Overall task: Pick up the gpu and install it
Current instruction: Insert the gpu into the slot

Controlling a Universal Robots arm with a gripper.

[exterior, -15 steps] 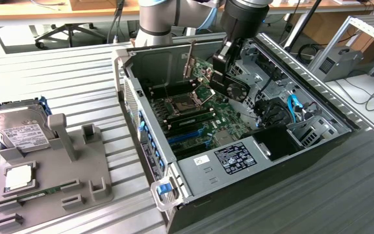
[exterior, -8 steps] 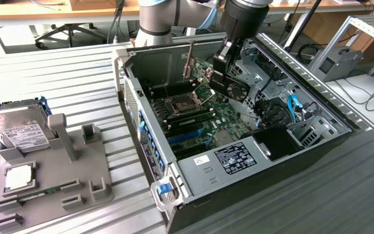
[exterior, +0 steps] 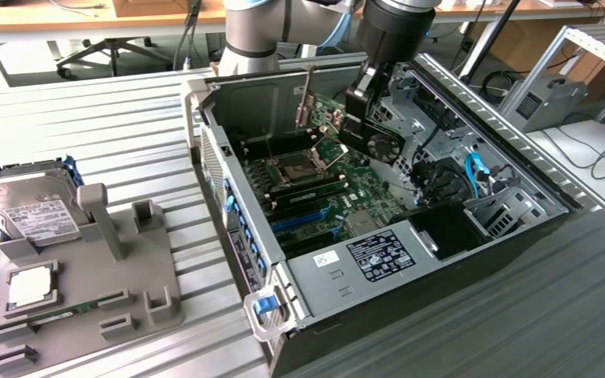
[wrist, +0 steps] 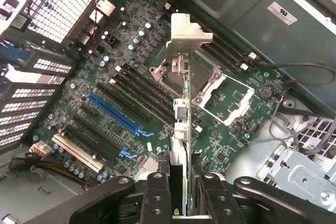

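Note:
The gpu [exterior: 374,138], a green card with a black round fan and a silver end bracket [exterior: 305,98], hangs over the motherboard [exterior: 313,197] inside the open computer case [exterior: 242,110]. My gripper [exterior: 362,102] is shut on its upper edge. In the wrist view the gpu [wrist: 181,124] shows edge-on between my two black fingers [wrist: 156,195], with its bracket [wrist: 187,31] at the far end. My gripper [wrist: 181,200] holds it above the board, near the processor socket [wrist: 220,94], clear of the slots.
A grey parts stand [exterior: 124,276] sits at the exterior view's left, carrying a silver hard drive [exterior: 29,209], a processor chip [exterior: 31,285] and a narrow RAM stick [exterior: 56,317]. Blue cables and a drive cage [exterior: 487,197] crowd the case's right side.

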